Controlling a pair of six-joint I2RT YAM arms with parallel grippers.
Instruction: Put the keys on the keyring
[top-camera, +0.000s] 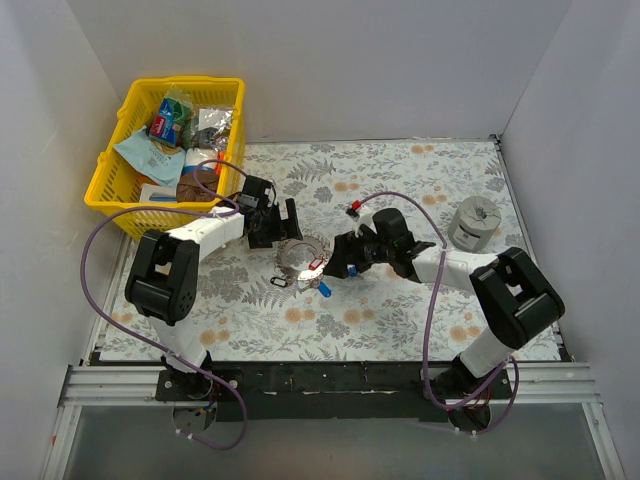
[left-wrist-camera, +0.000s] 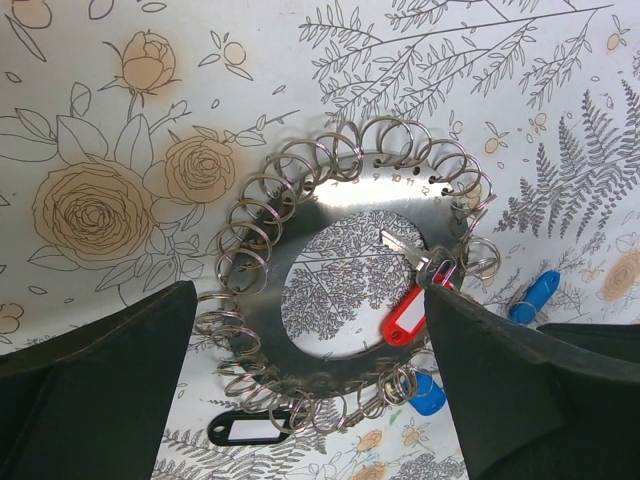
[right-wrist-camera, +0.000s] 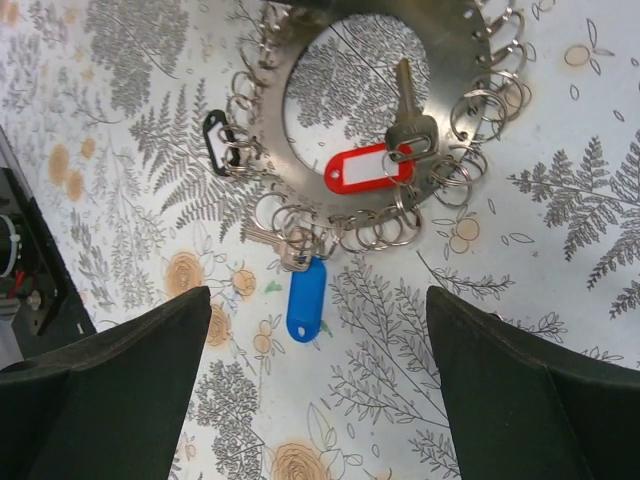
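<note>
The keyring (top-camera: 300, 250) is a flat silvery ring plate (left-wrist-camera: 385, 190) (right-wrist-camera: 455, 45) with many small split rings around its rim. A silver key with a red tag (left-wrist-camera: 405, 318) (right-wrist-camera: 368, 167) lies across its hole, head on the rim. A blue-tagged key (right-wrist-camera: 306, 297) (left-wrist-camera: 428, 395) (top-camera: 324, 289) lies at the rim's edge among the small rings. A second blue tag (left-wrist-camera: 535, 297) shows beside a finger. I cannot tell whether any key is threaded on. My left gripper (left-wrist-camera: 310, 295) (top-camera: 277, 225) is open above the keyring. My right gripper (right-wrist-camera: 318, 300) (top-camera: 340, 260) is open above the blue key.
A black tag (left-wrist-camera: 250, 431) (right-wrist-camera: 215, 140) hangs at the keyring's rim. A yellow basket (top-camera: 112, 165) of packets stands at the back left. A squat grey cylinder (top-camera: 472, 222) stands at the right. A small red thing (top-camera: 354, 207) is on the right gripper's cable. White walls enclose the flowered mat.
</note>
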